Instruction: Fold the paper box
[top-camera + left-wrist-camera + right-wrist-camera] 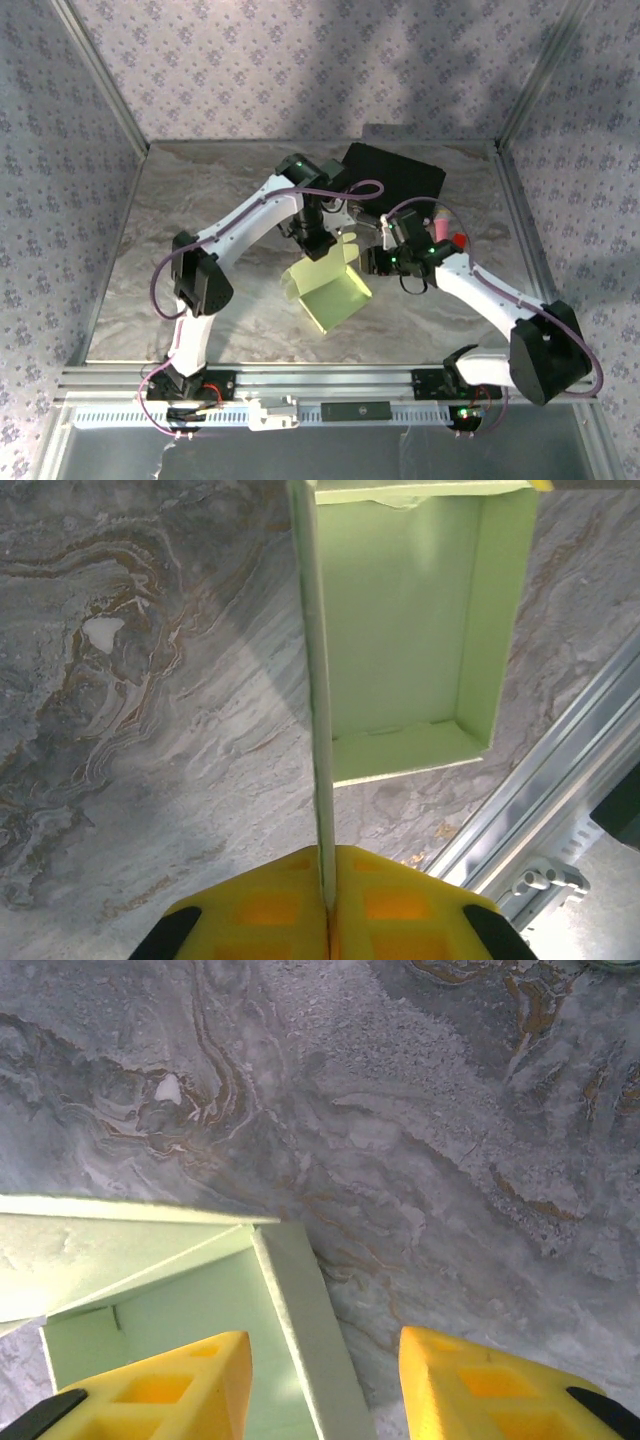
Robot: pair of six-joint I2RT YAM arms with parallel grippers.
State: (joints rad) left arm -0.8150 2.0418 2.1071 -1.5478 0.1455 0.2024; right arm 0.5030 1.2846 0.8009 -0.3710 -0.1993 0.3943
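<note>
Green paper box [333, 296], left tool [328, 870] pinching one wall, right tool [325, 1348] wide over another

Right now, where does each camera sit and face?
Top external: above and behind the arms, looking down at the table; both arms show.
Left wrist: on the left arm, looking down along the left gripper, shut on a wall of the paper box.
Right wrist: looking down past the open right gripper, astride a box wall.
All three share the paper box.

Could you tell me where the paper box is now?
Top view: the paper box is mid-table, nearside of the black box, a wall pinched by left fingers.
</note>
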